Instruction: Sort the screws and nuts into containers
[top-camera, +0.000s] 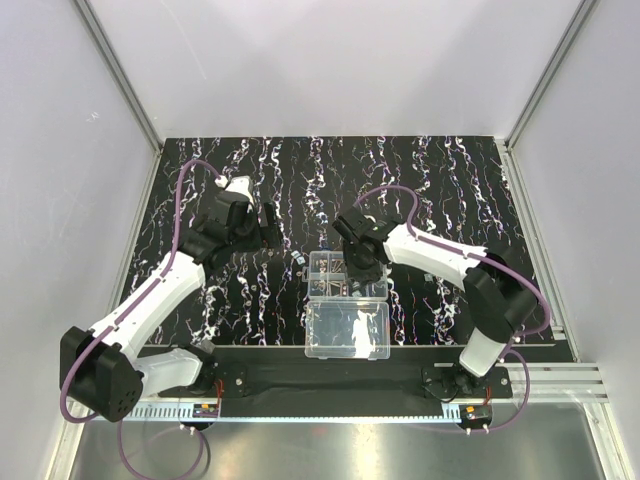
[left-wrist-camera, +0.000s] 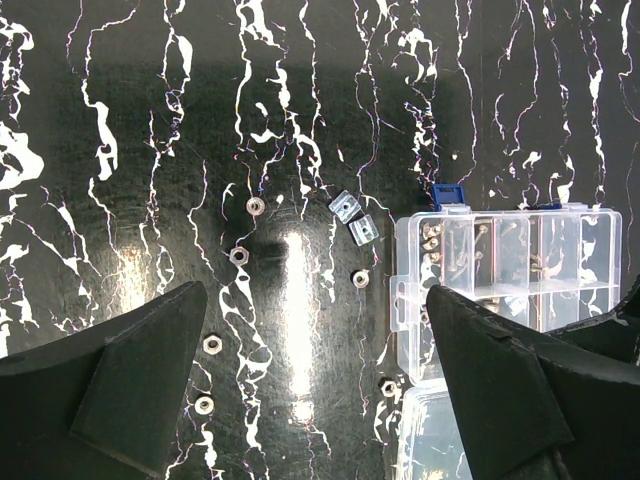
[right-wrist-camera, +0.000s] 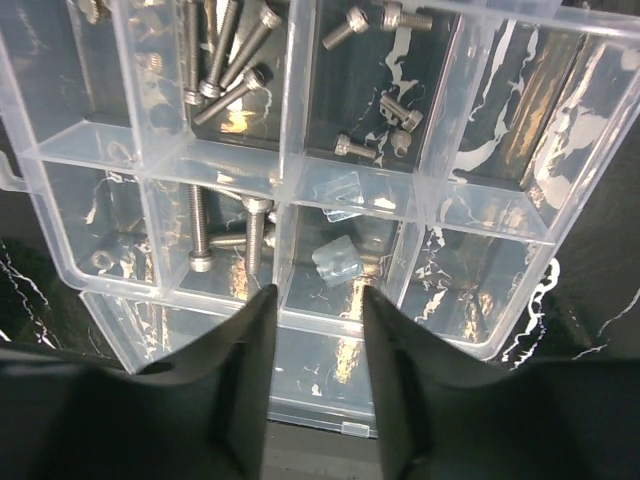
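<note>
Several loose nuts (left-wrist-camera: 239, 255) lie on the black marbled mat, with two square nuts (left-wrist-camera: 344, 207) left of the clear organizer box (left-wrist-camera: 510, 300). My left gripper (left-wrist-camera: 318, 300) is open and empty, hovering above these nuts; in the top view it (top-camera: 265, 225) is left of the box (top-camera: 378, 290). My right gripper (right-wrist-camera: 316, 300) is open and empty, just above a near-row cell holding a square nut (right-wrist-camera: 338, 262). Other cells hold screws (right-wrist-camera: 225, 60) and short bolts (right-wrist-camera: 400, 110). In the top view the right gripper (top-camera: 356, 268) is over the box.
The box's plain clear lid half (top-camera: 347, 330) lies open towards the arm bases. A black strip (top-camera: 330, 380) runs along the near table edge. Grey walls stand on both sides and at the back. The mat (top-camera: 250, 290) has white-purple streaks.
</note>
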